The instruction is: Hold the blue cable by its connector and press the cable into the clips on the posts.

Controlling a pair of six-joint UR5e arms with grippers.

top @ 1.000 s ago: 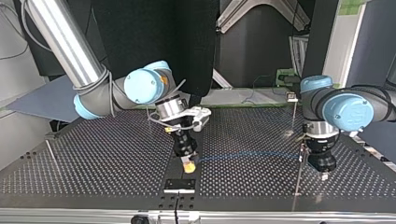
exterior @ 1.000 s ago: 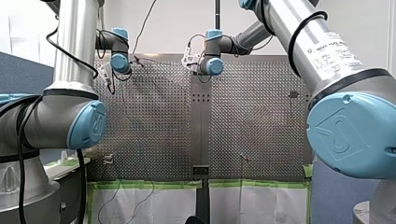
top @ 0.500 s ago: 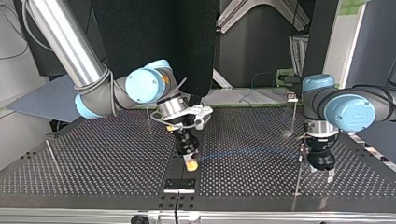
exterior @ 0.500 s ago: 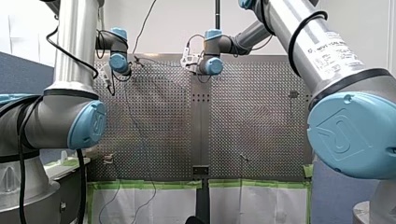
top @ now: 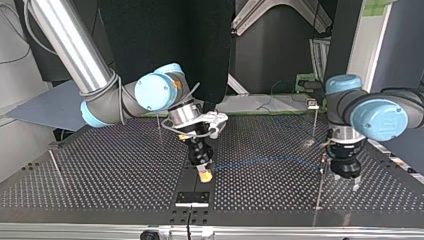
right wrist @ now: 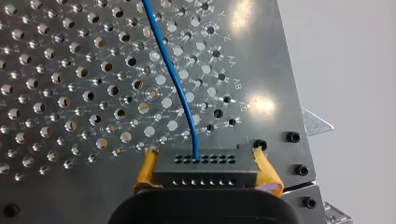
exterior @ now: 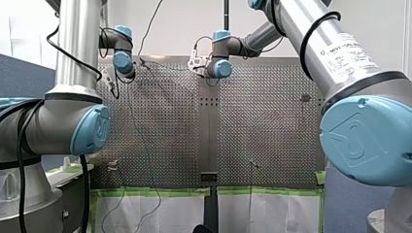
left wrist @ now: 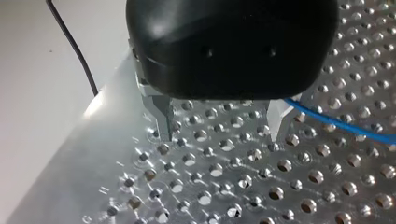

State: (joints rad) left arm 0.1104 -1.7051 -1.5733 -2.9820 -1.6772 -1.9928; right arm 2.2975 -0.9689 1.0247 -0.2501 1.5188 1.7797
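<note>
My right gripper (right wrist: 203, 154) is shut with its yellow pads (right wrist: 145, 169) on the black connector (right wrist: 205, 166). The blue cable (right wrist: 172, 74) leaves the connector over the perforated table. In the top view my right gripper (top: 203, 175) holds the connector low near the table's middle. From there the blue cable (top: 265, 161) arcs across to a thin post (top: 320, 182). My left gripper (top: 346, 181) hangs just beyond that post, open. In its wrist view my left gripper (left wrist: 218, 137) has nothing between its metal fingers (left wrist: 161, 116), and the blue cable (left wrist: 336, 123) runs beside one finger.
More thin posts stand on the table: one with a clip (top: 313, 104) at the back, one (top: 159, 122) behind my right arm, one (top: 55, 167) at the top view's left. A black plate (top: 192, 198) lies near the table's edge below the connector.
My left gripper has opened and drawn a little away from the post, toward the top view's right. My right gripper has shifted slightly with the connector still in it.
</note>
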